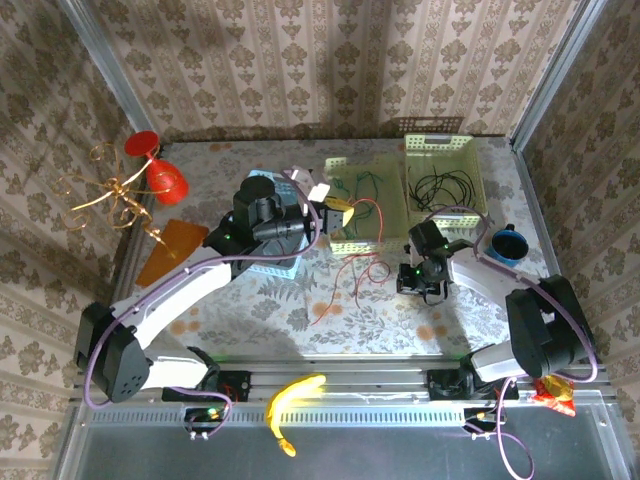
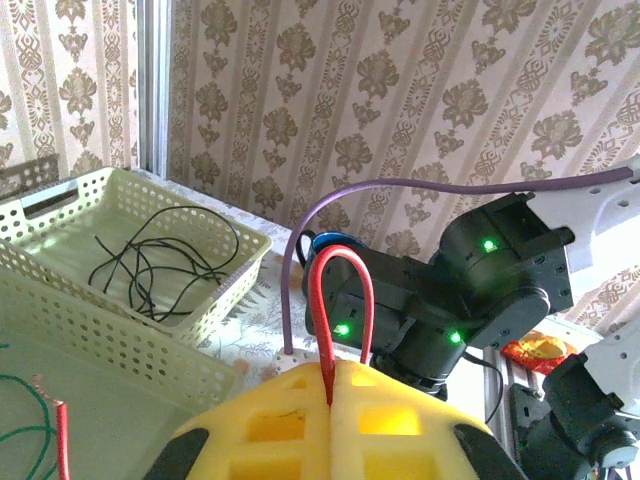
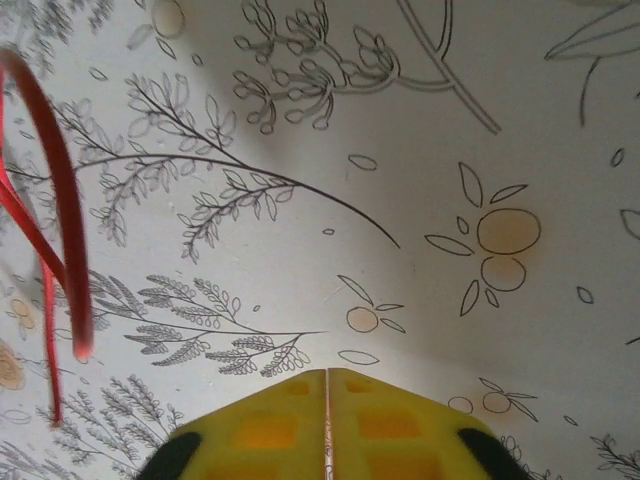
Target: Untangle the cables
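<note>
The left arm [image 1: 190,290] stretches from near left toward the far middle, the left gripper [image 2: 330,405] clamped on the red cable [image 2: 320,330]. The right arm [image 1: 490,272] bends inward, the right gripper [image 3: 327,410] facing down, pads slightly apart.

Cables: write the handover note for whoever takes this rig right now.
Left gripper: jaws shut on the red cable, lifted over the middle tray.
Right gripper: jaws slightly open, empty, low over the table beside the red cable's trailing part.
Done: black cable alone in the right basket. Green cable lies in the middle tray.
Left: red cable looks not yet clear of the tray; free it and lay it apart.
</note>
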